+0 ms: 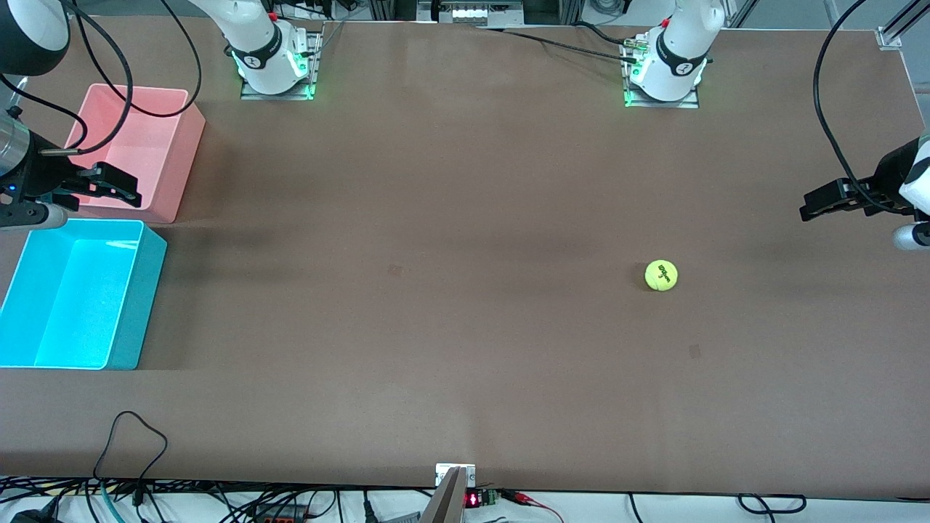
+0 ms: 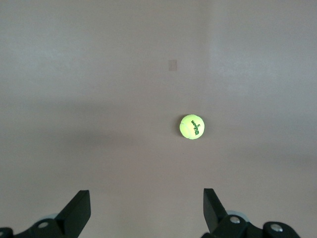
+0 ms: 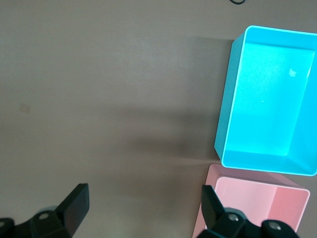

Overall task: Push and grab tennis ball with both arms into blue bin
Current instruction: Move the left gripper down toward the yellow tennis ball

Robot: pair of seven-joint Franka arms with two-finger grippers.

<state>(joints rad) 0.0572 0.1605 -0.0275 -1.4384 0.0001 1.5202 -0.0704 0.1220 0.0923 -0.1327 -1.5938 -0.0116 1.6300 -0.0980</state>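
Note:
The tennis ball (image 1: 661, 275) lies alone on the brown table toward the left arm's end; it also shows in the left wrist view (image 2: 191, 127). My left gripper (image 1: 815, 204) is open and empty over the table's edge at that end, apart from the ball. The blue bin (image 1: 138, 305) stands empty at the right arm's end and shows in the right wrist view (image 3: 225, 124). My right gripper (image 1: 123, 187) is open and empty over the pink bin's corner, beside the blue bin. Its fingers (image 3: 74, 203) frame bare table.
A pink bin (image 1: 182, 156) stands beside the blue bin, farther from the front camera, and shows in the right wrist view (image 3: 247, 208). Black cables hang over it. Cables and a small device lie along the table's edge nearest the front camera (image 1: 455, 479).

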